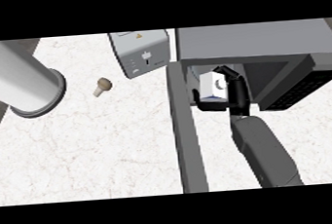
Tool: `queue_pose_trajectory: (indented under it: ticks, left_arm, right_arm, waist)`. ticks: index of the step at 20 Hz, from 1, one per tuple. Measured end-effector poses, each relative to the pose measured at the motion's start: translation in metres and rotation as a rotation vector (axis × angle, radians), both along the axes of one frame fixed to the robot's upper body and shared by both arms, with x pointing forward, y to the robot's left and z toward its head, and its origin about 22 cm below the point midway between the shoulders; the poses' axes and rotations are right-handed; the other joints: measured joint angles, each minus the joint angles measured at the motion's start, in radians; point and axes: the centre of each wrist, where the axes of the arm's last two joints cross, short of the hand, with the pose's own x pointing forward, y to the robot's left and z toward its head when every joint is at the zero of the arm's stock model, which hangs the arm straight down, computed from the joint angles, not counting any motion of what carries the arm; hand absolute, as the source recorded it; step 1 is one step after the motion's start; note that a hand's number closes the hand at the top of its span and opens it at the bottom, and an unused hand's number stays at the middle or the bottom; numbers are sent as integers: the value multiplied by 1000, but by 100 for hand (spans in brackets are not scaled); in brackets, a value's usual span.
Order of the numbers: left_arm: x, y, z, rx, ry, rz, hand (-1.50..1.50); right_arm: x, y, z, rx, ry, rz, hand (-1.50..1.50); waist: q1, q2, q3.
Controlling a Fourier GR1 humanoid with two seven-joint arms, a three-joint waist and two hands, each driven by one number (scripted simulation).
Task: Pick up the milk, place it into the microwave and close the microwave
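The milk [213, 85], a small white carton with a blue mark, is held at the mouth of the grey microwave [254, 39]. My right hand [234, 93] is curled round it, fingers above and thumb below the carton. The microwave door [187, 132] stands open, swung out toward me as a long grey panel left of my forearm. The dark keypad panel [300, 87] shows at the right of the opening. My left hand is out of the picture.
A grey toaster [142, 52] stands just left of the microwave. A small mushroom [102, 85] lies on the marble counter [92, 148]. A large white cylinder [19, 80] stands at the far left.
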Motion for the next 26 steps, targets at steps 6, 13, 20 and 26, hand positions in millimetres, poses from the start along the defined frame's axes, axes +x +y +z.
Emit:
queue_pose_trajectory:
  ticks: [6, 13, 20, 26]
  left_arm:
    - [-2, 0, -5, -8, -1, -17, -150]
    - [5, 5, -6, -7, -13, -33, -150]
    - [8, 6, -9, -4, -11, -64, -150]
    - [13, 6, -11, -11, -15, -71, -150]
  right_arm:
    - [22, -11, -6, -100, 28, -64, 150]
    - [35, -27, -4, -216, 41, -103, 150]
    - [47, -43, 9, -355, -13, -153, 150]
    - [53, -45, 17, -410, -66, -194, 150]
  waist:
    - [20, 8, 1]
    - [45, 23, 2]
    - [70, 34, 3]
    - [84, 42, 4]
